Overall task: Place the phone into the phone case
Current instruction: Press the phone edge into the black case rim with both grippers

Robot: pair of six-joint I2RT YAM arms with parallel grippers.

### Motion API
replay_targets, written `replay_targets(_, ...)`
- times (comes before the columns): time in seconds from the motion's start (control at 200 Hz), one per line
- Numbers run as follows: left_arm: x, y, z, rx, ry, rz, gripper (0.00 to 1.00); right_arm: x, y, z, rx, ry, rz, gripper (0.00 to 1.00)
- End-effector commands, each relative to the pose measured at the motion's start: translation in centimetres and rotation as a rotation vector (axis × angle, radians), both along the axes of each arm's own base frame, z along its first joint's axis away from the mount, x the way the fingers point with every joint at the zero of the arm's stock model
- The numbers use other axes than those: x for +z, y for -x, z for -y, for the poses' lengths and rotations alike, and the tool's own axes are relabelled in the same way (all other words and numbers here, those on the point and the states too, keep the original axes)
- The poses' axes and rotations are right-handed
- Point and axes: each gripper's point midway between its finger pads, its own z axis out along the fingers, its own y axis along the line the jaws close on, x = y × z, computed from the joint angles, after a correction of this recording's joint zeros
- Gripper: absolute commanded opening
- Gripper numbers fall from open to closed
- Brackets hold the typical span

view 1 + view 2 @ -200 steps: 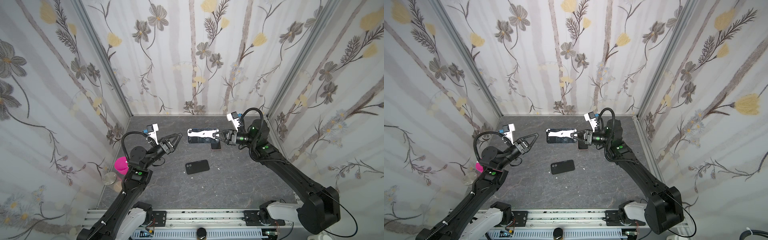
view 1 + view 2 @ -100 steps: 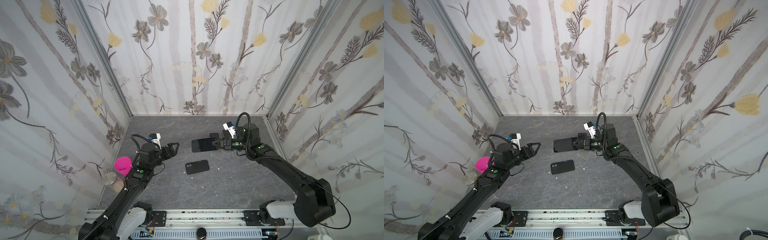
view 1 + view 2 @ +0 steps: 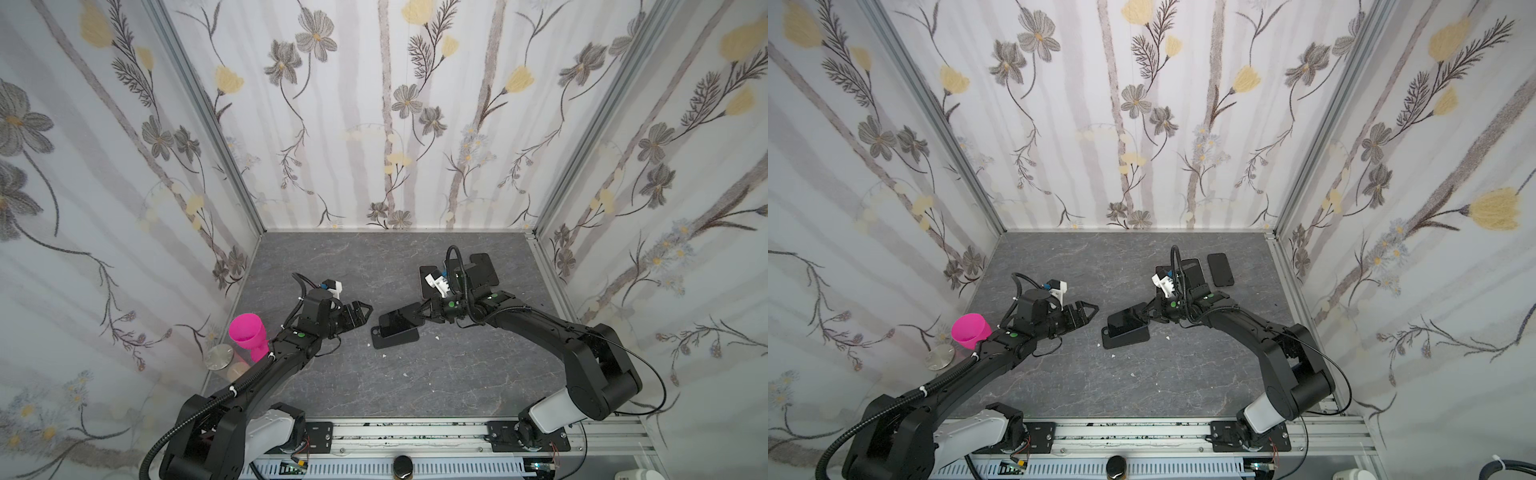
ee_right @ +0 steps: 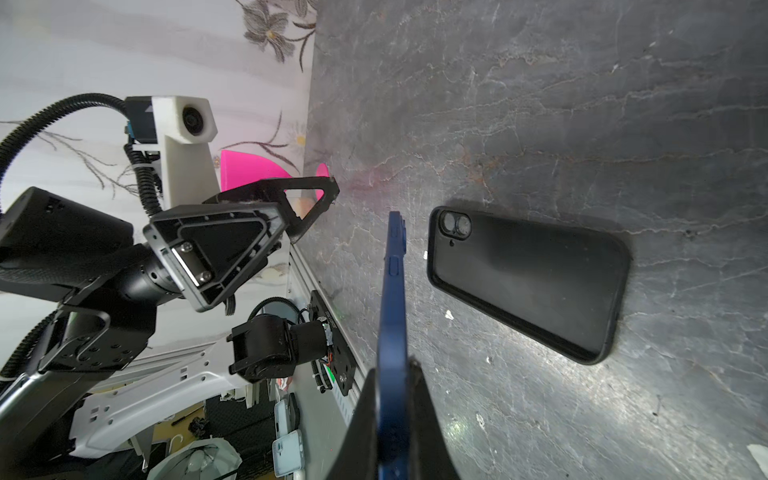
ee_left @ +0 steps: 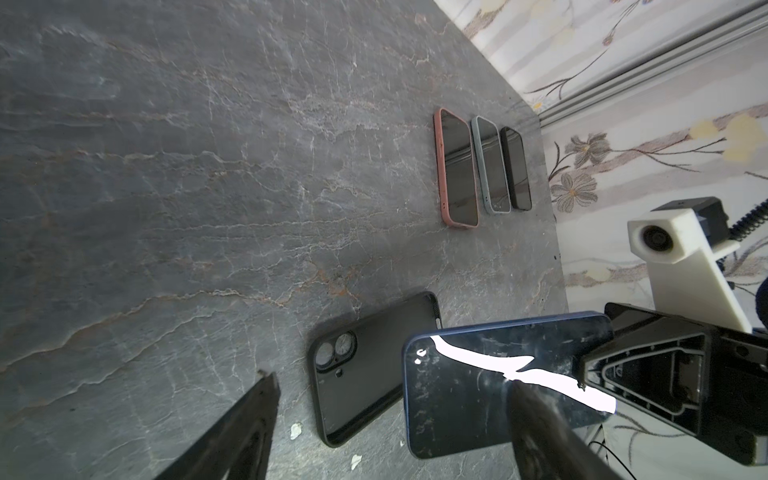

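In both top views my right gripper (image 3: 420, 318) (image 3: 1148, 316) is shut on one end of the dark blue phone (image 3: 397, 322) (image 3: 1123, 320). It holds the phone just above the black phone case (image 3: 395, 340) (image 3: 1127, 337), which lies open side up on the table. The right wrist view shows the phone (image 4: 392, 291) edge-on between the shut fingers of my right gripper (image 4: 392, 376), a short way from the case (image 4: 528, 282). My left gripper (image 3: 368, 309) (image 5: 390, 380) is open and empty, low, just left of the case (image 5: 361, 365) and the phone (image 5: 478, 386).
A pink cup (image 3: 247, 334) and a metal disc (image 3: 219, 356) stand at the left wall. Three cased phones lie at the back right: pink (image 5: 455, 166), grey-blue (image 5: 490, 164) and black (image 5: 515, 168). Small white scraps dot the grey table (image 3: 415, 374).
My right gripper has carried the phone almost straight down to just above the case. My left arm has dropped low, almost straight down.
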Motion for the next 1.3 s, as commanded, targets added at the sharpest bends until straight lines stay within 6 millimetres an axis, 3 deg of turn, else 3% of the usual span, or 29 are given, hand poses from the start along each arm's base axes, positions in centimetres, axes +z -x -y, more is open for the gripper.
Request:
replay_targets(0.0,-0.8,0.1,0.6,-0.015,0.013,-0.014,0.85,-0.7,-0.3,-0.5,0.001,0.004,0.003,0.00)
replay_targets(0.065,-1.3,0.3,1.0,-0.025,0.028,-0.030,0.85,-0.8,-0.2,-0.7,0.003,0.002,0.000,0.00)
replay_targets(0.085,-1.4,0.3,1.0,-0.026,0.032,-0.034,0.85,-1.9,-0.2,-0.8,0.005,0.016,-0.027,0.00)
replay_targets(0.135,-1.8,0.4,1.2,-0.028,0.040,-0.044,0.85,-2.3,-0.2,-0.9,0.006,0.018,-0.037,0.00)
replay_targets(0.465,-4.3,1.1,2.3,-0.051,0.070,-0.120,0.78,-3.7,-0.4,-1.4,0.010,0.012,-0.076,0.00)
replay_targets(0.664,-6.1,1.5,2.3,-0.062,0.046,-0.167,0.55,-4.3,-0.5,-1.6,0.015,0.008,-0.090,0.00)
replay_targets(1.039,-8.6,1.9,1.9,-0.064,-0.025,-0.230,0.23,-4.4,-0.6,-1.8,0.018,-0.001,-0.098,0.00)
replay_targets(1.209,-9.3,2.1,2.4,-0.092,-0.023,-0.254,0.04,-4.8,-0.6,-1.9,0.023,-0.002,-0.107,0.00)
replay_targets(1.294,-9.7,2.1,2.6,-0.107,-0.020,-0.268,0.00,-5.1,-0.5,-1.8,0.024,0.000,-0.114,0.00)
